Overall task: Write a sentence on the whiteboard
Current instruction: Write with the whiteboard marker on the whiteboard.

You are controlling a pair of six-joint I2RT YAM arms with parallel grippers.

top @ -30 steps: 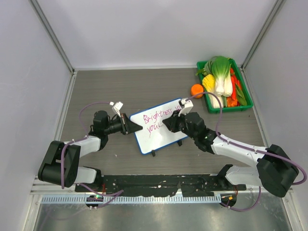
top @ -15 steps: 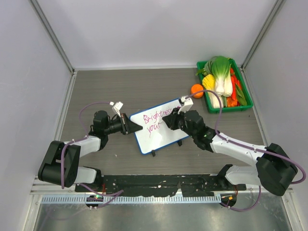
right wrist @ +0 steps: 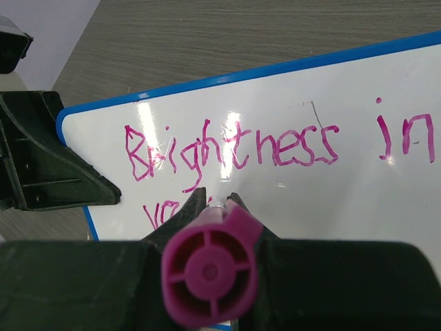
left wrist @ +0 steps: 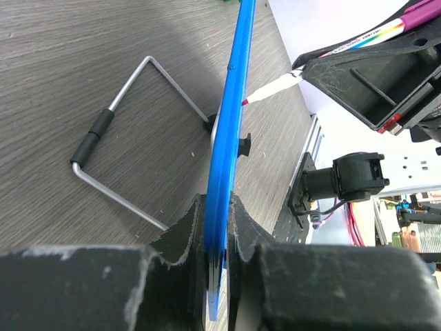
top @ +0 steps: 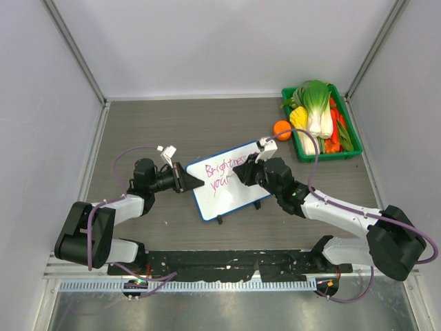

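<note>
The left gripper's (left wrist: 217, 207) two black fingers (left wrist: 182, 231) pinch the edge-on, blue-framed whiteboard (left wrist: 231, 103), which rises straight up from between them. Left of the fingers, a bent silver wire stand with a black sleeve (left wrist: 93, 136) lies on the grey wood-grain table (left wrist: 62, 48). Up and to their right, the black right gripper (left wrist: 313, 65) holds a rainbow-striped marker (left wrist: 275, 87), its pink nib at the board's face.

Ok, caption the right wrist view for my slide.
Right gripper holds a pink marker at the whiteboard reading "Brightness in".
</note>
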